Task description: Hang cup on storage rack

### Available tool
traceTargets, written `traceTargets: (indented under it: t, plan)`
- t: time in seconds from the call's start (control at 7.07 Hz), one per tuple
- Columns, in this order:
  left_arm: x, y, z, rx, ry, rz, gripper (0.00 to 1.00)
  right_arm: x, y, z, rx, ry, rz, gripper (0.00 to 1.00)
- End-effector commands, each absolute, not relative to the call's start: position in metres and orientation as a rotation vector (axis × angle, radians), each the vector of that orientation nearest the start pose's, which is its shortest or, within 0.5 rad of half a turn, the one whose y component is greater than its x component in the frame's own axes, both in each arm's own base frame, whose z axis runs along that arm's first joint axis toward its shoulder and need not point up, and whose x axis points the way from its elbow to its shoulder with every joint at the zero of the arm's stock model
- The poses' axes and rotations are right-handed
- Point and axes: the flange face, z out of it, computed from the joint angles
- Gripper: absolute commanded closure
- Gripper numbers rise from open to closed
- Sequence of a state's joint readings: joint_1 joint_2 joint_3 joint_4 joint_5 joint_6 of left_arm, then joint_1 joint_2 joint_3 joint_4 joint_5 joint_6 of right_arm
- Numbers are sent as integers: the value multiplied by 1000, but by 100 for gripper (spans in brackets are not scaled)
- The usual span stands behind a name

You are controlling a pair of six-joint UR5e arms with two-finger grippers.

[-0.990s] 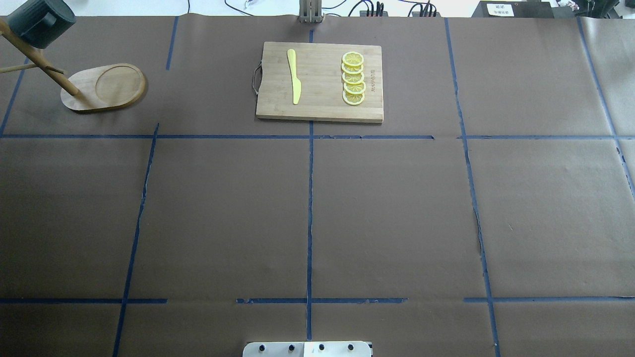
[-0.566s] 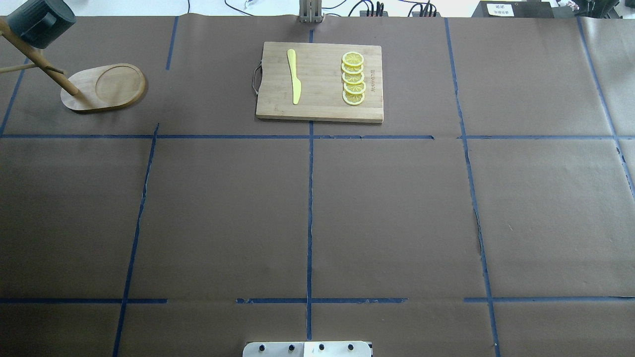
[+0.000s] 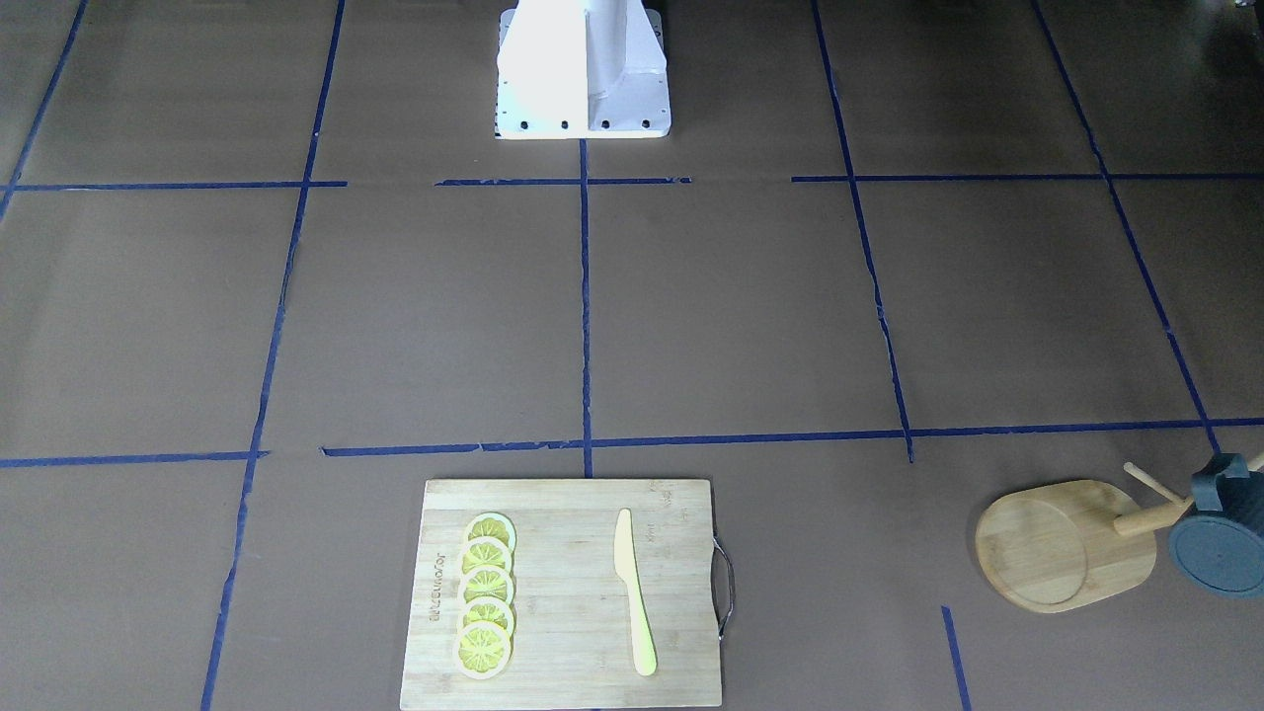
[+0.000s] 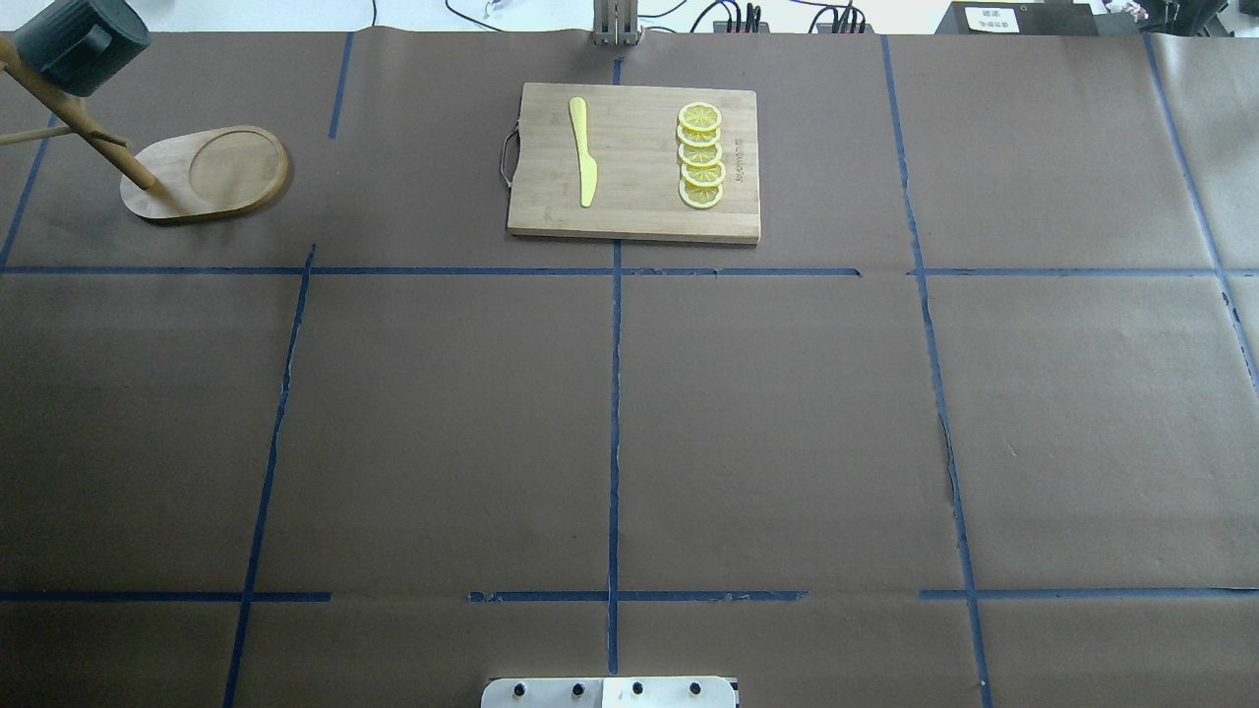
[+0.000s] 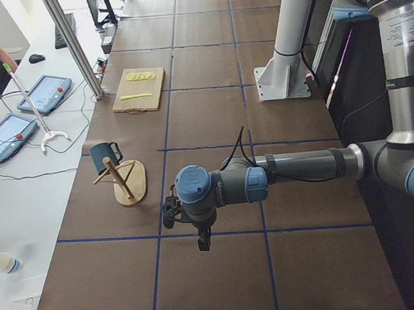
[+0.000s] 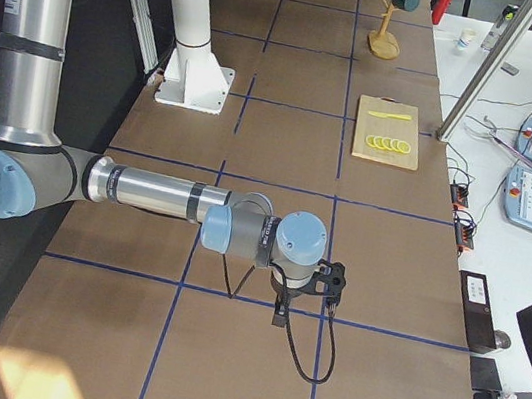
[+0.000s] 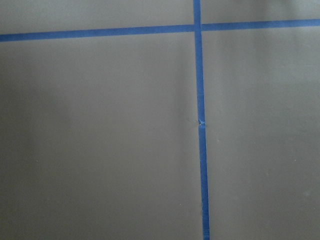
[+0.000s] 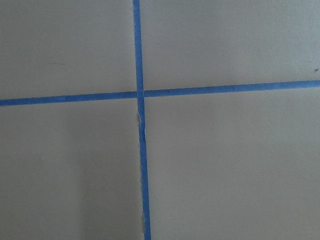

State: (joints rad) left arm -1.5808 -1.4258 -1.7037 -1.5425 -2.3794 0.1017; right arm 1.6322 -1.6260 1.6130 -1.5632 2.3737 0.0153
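Front: I see the cup hung on a storage rack peg, flat bottom toward camera. Overhead: same, far-left corner of the table. Left side: left gripper above table, can't tell whether spread or closed. Right side: right gripper likewise.

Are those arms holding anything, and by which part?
Nothing that shows: the cup hangs on the storage rack, away from the left gripper and right gripper.

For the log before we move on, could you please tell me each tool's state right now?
Left tool: cannot tell; only a side view shows it.
Right tool: cannot tell; only a side view shows it.
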Motion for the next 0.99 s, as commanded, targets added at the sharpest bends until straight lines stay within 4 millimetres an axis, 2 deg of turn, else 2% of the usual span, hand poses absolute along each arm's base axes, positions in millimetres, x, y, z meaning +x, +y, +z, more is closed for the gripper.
traceTargets:
  t: [0.0, 0.85]
  plan:
    - [-66, -461, 638, 0, 804, 69, 0, 90, -463, 660, 14, -813, 74, 0]
    - [-67, -453, 646, -13, 803, 67, 0, 89, -464, 661, 10, -818, 76, 0]
